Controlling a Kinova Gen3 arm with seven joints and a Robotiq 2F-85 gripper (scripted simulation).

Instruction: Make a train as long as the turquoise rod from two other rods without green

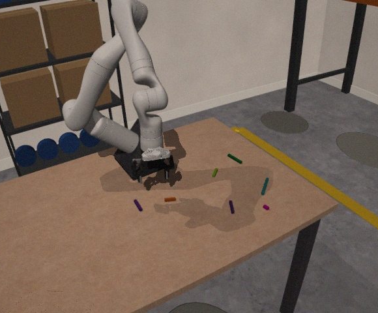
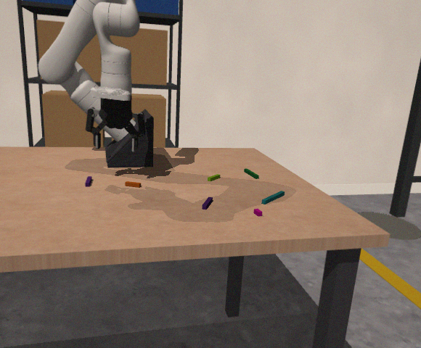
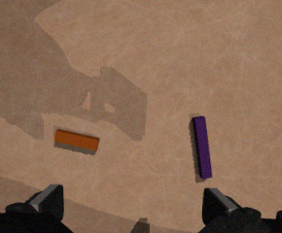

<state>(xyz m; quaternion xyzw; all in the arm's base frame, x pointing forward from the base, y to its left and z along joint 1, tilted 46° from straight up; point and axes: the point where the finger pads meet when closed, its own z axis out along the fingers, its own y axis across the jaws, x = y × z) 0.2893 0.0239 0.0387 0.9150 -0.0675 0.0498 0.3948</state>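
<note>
From above we see the gripper (image 1: 153, 177), spread wide and holding nothing, above the desk (image 1: 64, 235) near the arm's base. Nearby lies the orange rod (image 1: 170, 199), flat, its long axis left-right.

From the side, the turquoise rod (image 2: 272, 197) angles up to the right.

The wrist camera shows a purple rod (image 3: 202, 147) lying nearly vertical.

Orange rod (image 3: 77, 140) and purple rod (image 3: 202, 147) lie well apart.
</note>
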